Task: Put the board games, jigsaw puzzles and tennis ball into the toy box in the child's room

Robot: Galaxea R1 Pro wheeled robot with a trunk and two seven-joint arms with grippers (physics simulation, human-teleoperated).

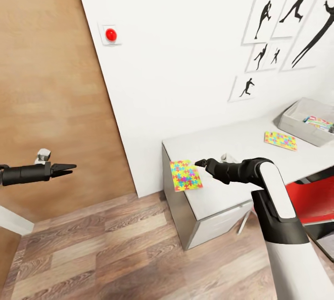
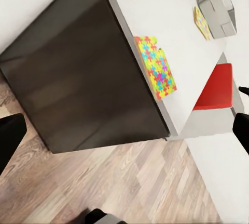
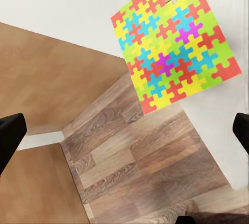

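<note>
The right gripper was held with fingers spread and empty, just beside the near jigsaw puzzle, which overhung the table corner. A grasp on that overhanging edge was judged best. The left gripper appeared open, idle. Farther off lay the second puzzle and toy box.

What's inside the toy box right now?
In the head view the grey toy box at the table's far end holds one colourful flat item, likely a board game. The near wall hides the rest of the interior, so other contents cannot be judged.
</note>
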